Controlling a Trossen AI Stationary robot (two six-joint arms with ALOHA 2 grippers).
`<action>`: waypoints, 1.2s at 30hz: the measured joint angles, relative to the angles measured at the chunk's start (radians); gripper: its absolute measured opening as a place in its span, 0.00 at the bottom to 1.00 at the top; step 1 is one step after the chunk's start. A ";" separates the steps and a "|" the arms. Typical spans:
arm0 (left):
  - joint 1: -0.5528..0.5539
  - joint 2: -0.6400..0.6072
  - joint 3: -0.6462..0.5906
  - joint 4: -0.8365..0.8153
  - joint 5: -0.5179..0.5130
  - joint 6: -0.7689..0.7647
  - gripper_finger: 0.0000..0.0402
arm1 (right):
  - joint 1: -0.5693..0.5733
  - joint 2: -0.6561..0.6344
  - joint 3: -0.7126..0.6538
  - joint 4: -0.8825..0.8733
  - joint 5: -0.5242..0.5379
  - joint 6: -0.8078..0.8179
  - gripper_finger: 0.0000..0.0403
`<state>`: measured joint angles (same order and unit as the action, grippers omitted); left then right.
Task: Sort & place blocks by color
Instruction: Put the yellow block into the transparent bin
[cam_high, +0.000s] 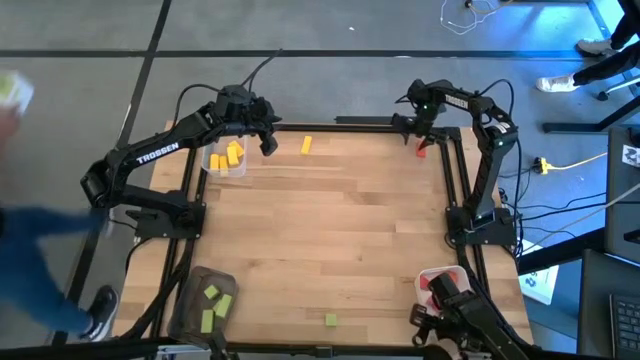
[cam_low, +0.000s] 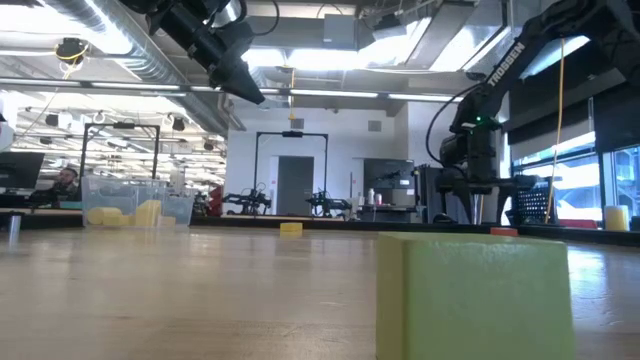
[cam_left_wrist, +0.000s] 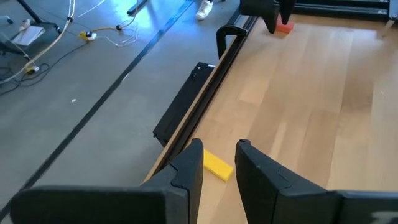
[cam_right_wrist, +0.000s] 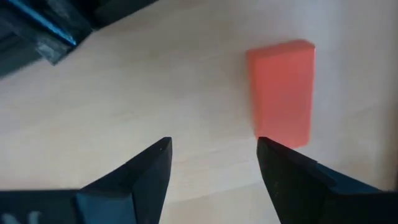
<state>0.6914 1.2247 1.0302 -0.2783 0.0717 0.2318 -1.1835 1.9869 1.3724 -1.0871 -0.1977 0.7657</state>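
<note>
Near edge: one green block (cam_high: 331, 319) lies loose on the bare wood table (cam_high: 330, 230), w/ wide open room mid-table. Far edge: left gripper (cam_high: 268, 141) hangs over the table beside the clear tray (cam_high: 213, 168) of yellow blocks, fingers parted and empty; loose yellow block (cam_high: 306, 145) lies just beyond. Right gripper (cam_high: 421, 138) is spread wide, low by a flat matte red block (cam_right_wrist: 281, 92) at the far-right corner rail.

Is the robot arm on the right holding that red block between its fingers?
No, the right gripper hovers open above the table, and the red block lies flat on the wood just ahead of its fingertips, untouched.
</note>
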 joint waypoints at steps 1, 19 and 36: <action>0.000 0.000 0.000 0.000 0.000 0.011 0.21 | 0.000 0.000 0.000 0.003 -0.006 0.028 0.59; 0.000 0.000 0.000 0.000 -0.003 0.103 0.21 | 0.063 -0.002 0.105 -0.169 0.183 0.865 0.59; 0.000 0.000 0.000 -0.003 -0.004 0.145 0.21 | 0.054 -0.002 0.024 -0.126 0.205 1.275 0.59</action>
<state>0.6914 1.2247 1.0302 -0.2808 0.0675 0.3765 -1.1294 1.9850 1.3968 -1.2131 0.0070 2.0411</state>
